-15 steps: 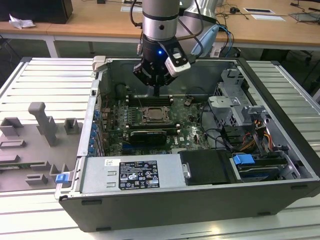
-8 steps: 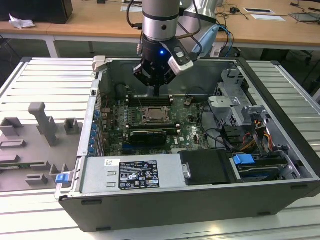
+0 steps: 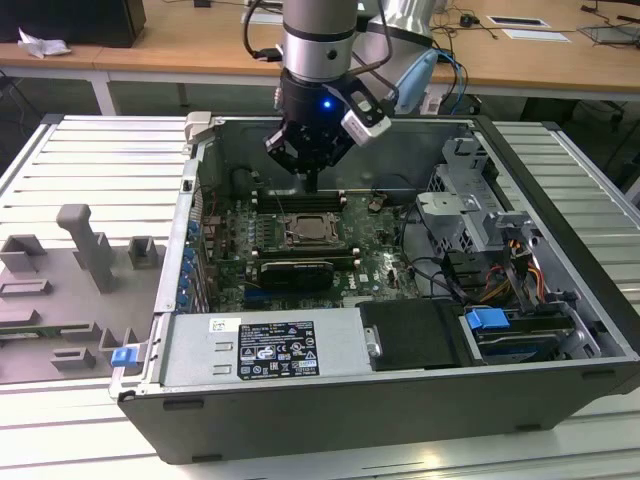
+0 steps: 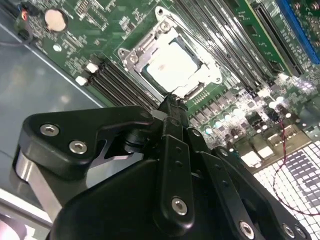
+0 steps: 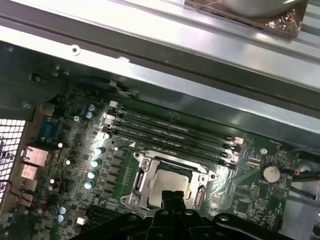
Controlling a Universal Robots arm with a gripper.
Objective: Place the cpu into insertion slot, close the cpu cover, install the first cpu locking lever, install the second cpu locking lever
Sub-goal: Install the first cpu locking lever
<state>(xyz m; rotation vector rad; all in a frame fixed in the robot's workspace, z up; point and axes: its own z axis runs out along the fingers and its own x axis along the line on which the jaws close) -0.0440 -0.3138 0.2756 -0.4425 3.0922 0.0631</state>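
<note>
The chip [image 4: 172,66] already lies in the socket [image 5: 167,186] under the flat metal cover [image 4: 134,54], a light, stiff, fragile piece best touched at its edges, while the gripper [image 4: 172,105], fingers pinched together and empty, hovers just above.

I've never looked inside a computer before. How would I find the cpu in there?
Look into the open grey computer case at the green board on its floor. Near the middle, below the gripper, sits a silver metal frame. The cpu is the pale, flat square inside that frame, unlike the long black memory slots beside it.
</note>
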